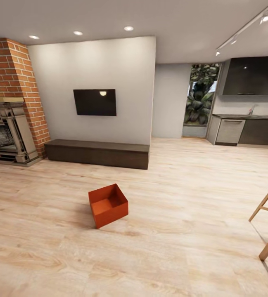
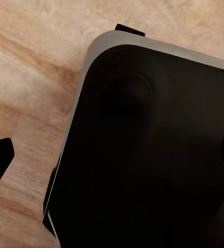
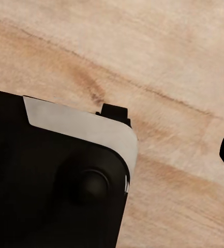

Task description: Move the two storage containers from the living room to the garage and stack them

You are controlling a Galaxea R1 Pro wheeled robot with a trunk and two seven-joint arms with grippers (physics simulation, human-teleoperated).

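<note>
Orange-red rectangular storage container (image 1: pixel 108 205), open-topped, on pale wood planks (image 1: pixel 183 231)

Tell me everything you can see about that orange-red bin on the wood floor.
The orange-red rectangular storage bin sits alone on the light wood plank floor, in front of the long dark low bench under the black wall TV. It has no lid and looks empty, with plain, slightly flared walls that look like smooth plastic. It stands upright, turned at an angle with one corner toward the camera. Nothing but the floor touches it.
</note>
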